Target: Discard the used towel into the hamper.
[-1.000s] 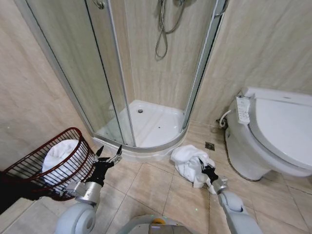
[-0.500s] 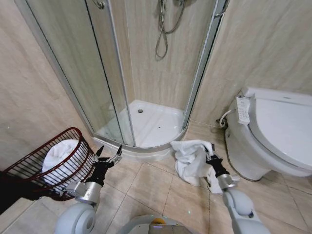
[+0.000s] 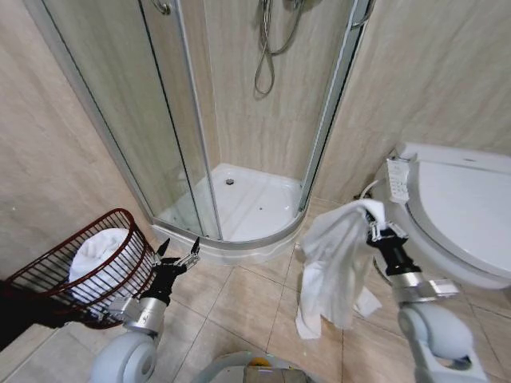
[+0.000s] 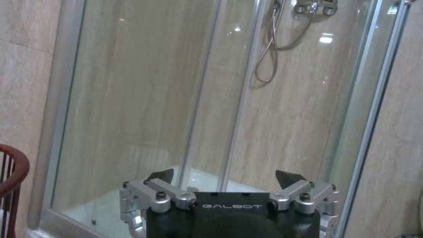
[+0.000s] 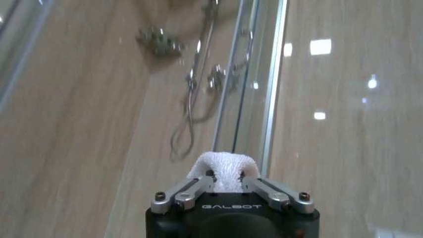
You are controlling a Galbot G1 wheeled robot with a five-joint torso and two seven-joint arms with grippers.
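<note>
The right gripper (image 3: 378, 229) is clamped on the top edge of the white towel (image 3: 331, 267), a tuft of cloth bulging between its closed fingers (image 5: 196, 187) in the right wrist view. The towel hangs free in long folds in front of the toilet (image 3: 451, 223), its lowest corner close above the tiled floor (image 3: 247, 299) — whether it clears the tiles is hard to tell.

The hamper (image 3: 88, 267) sits well apart, low on the robot's left against the wall, tilted, with a white towel (image 3: 96, 254) already inside. The left gripper (image 3: 177, 254) hovers just beside the hamper's rim with its fingers spread wide and nothing between them.

The step in hand looks like lifting the towel up off the floor. Done well, the carry across after it likely calls for enough height that the trailing end does not drag or catch on the shower base (image 3: 239, 209), a path that passes over the left gripper, and a release only when the bulk of the cloth hangs inside the rim — otherwise the folds may drape over the wire edge.
</note>
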